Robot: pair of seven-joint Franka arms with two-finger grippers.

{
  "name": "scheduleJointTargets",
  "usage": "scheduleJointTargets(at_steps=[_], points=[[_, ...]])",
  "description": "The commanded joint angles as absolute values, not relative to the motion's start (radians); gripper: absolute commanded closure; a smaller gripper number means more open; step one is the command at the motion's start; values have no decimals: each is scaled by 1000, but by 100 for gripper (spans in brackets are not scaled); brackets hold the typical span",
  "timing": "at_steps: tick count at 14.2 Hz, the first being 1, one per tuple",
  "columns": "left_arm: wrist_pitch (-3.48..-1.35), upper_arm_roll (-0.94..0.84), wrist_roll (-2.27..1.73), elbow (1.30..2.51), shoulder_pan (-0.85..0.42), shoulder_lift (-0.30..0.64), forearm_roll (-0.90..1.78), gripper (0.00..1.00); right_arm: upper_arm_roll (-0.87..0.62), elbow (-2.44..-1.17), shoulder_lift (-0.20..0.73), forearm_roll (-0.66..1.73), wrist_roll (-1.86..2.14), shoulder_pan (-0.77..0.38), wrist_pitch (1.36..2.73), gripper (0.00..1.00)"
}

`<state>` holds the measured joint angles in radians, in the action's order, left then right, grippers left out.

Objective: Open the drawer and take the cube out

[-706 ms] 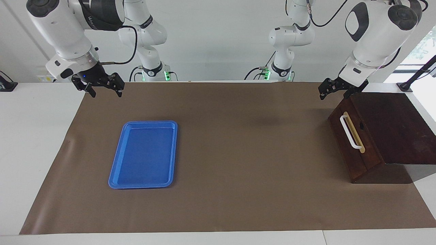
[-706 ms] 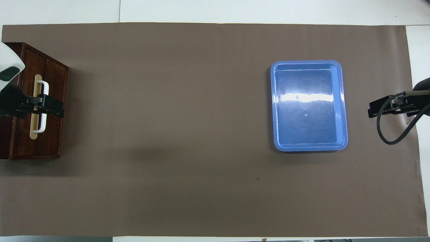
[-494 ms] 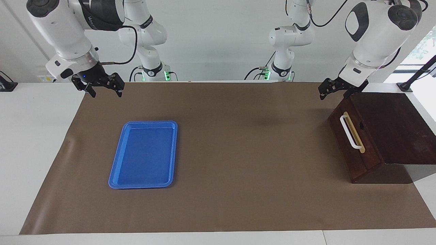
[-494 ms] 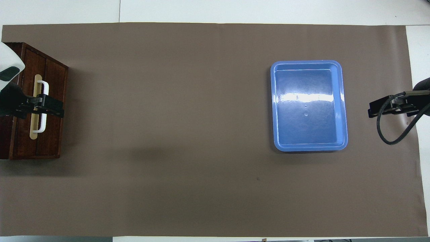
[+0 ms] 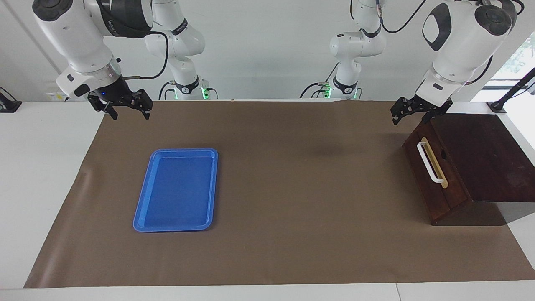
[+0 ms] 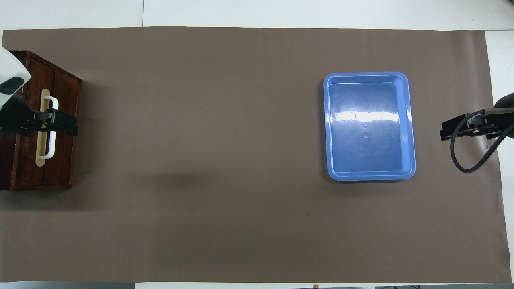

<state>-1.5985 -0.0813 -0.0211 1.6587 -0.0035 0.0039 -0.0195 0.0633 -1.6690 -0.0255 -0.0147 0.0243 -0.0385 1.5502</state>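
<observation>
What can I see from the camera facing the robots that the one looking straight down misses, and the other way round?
Only the facing view shows the two whole arms with their bases, the wall, and the wooden box's flat top; there the left gripper hangs in the air, off the handle. Only the overhead view shows the gripper lined up over the handle. Both show the shut drawer, the blue tray, the brown mat and the right gripper, open, waiting at its own end. No cube shows in either.

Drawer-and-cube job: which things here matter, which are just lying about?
Job: drawer, shut; its white handle; left gripper, open, raised by the box's corner. Cube not visible.
Lying about: blue tray; brown mat; right gripper, open, waiting.
</observation>
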Motion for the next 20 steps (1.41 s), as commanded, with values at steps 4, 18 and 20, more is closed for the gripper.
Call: scheduleJointTargets(at_steps=[4, 18, 20], points=[[-1799, -75, -15, 1818, -52, -17, -201, 0, 58, -1695, -49, -25, 17, -34, 1566, 0], [-2207, -75, -25, 1994, 61, 132, -445, 0, 61, -1773, -80, -23, 17, -8, 1643, 0], [-2207, -75, -26, 2005, 60, 133, -445, 0, 61, -1773, -80, -23, 18, -6, 1640, 0]])
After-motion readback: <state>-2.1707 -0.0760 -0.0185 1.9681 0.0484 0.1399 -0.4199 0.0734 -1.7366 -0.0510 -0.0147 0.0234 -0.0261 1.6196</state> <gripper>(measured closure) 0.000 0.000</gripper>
